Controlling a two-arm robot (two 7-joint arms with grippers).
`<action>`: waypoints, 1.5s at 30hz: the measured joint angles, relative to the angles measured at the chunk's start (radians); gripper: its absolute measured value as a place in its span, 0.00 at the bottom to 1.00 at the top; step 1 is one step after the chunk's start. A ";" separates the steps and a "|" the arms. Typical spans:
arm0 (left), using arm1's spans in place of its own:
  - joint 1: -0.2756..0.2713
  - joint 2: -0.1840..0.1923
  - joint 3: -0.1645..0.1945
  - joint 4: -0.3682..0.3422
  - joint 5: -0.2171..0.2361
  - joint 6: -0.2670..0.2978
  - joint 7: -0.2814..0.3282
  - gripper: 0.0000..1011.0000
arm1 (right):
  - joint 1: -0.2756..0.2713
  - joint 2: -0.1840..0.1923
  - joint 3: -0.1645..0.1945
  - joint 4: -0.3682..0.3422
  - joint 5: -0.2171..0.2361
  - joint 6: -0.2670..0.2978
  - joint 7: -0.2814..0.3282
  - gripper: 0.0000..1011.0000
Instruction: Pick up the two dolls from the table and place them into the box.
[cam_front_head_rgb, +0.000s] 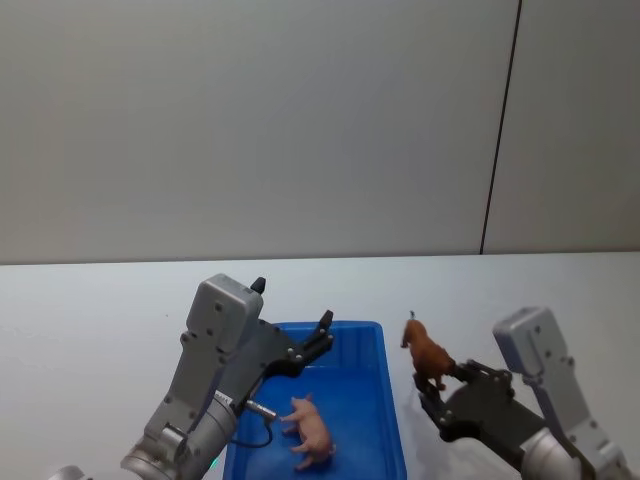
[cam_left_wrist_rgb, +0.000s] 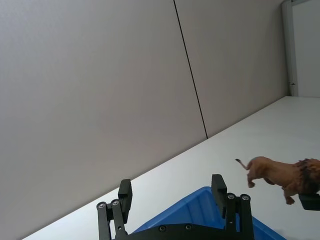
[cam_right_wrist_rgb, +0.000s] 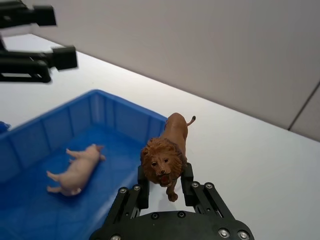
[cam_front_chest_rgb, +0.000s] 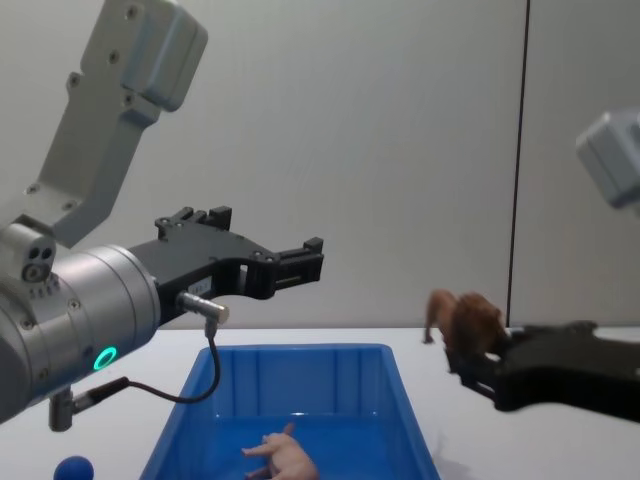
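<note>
The right gripper (cam_right_wrist_rgb: 165, 182) pinches narrow on the forequarters of the brown lion (cam_right_wrist_rgb: 167, 150), seemingly light, stiff, slick plastic, above the counter (cam_front_head_rgb: 100, 300) just beside the blue box (cam_front_head_rgb: 365, 327) holding the pink pig (cam_front_head_rgb: 312, 432), while the left gripper (cam_left_wrist_rgb: 171, 185) hangs wide, empty, above it.

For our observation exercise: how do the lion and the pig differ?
The lion is brown and maned; the pig pale pink. The lion is upright, gripped by the right gripper beside the box; the pig lies on its side inside it. Both are small animal figurines.
</note>
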 joint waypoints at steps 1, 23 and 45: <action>0.000 0.000 0.000 0.000 0.000 0.000 0.000 0.99 | 0.011 -0.007 -0.001 0.003 0.000 0.004 0.018 0.36; 0.000 0.000 0.000 0.000 0.000 0.000 0.000 0.99 | 0.130 -0.096 -0.039 0.126 0.018 0.057 0.192 0.63; 0.000 0.000 0.000 0.000 0.000 0.000 0.000 0.99 | 0.065 -0.006 0.008 0.048 0.051 -0.004 0.168 0.99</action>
